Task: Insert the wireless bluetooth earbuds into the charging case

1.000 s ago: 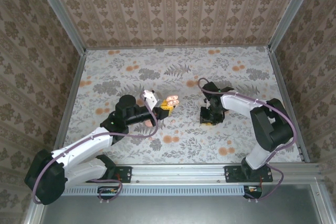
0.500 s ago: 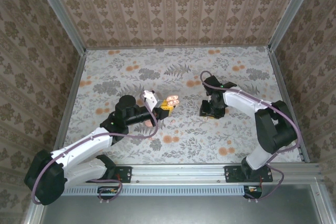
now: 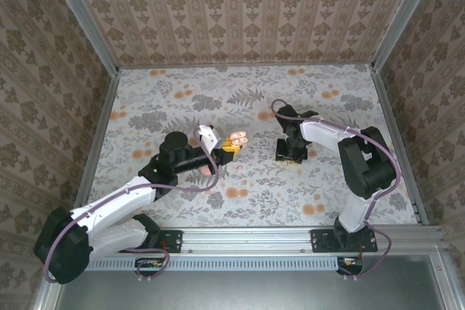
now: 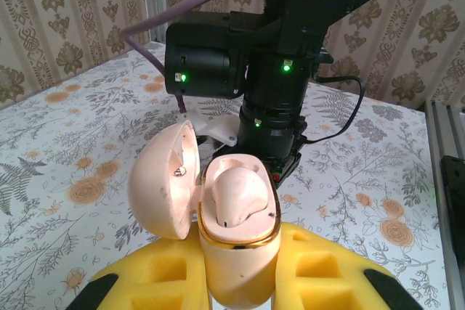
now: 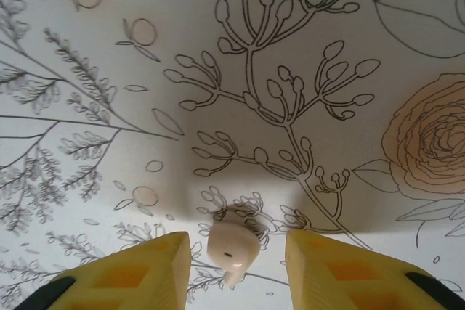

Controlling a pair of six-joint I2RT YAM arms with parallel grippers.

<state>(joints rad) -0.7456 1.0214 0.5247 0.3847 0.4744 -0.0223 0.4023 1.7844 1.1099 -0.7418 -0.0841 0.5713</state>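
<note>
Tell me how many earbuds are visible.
2. One earbud sits in the open charging case held by the left gripper; the other earbud lies on the table between the right gripper's jaws.

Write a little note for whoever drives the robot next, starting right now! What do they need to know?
Left gripper: shut on the charging case, whose lid is open.
Right gripper: open and pointing down at the table. Its pads sit either side of the loose earbud without touching it.
Done: the seated earbud is already in the case.
Left: close on the loose earbud, lift it, carry it over to the case and seat it there. After that, the lid probably needs shutting.
</note>
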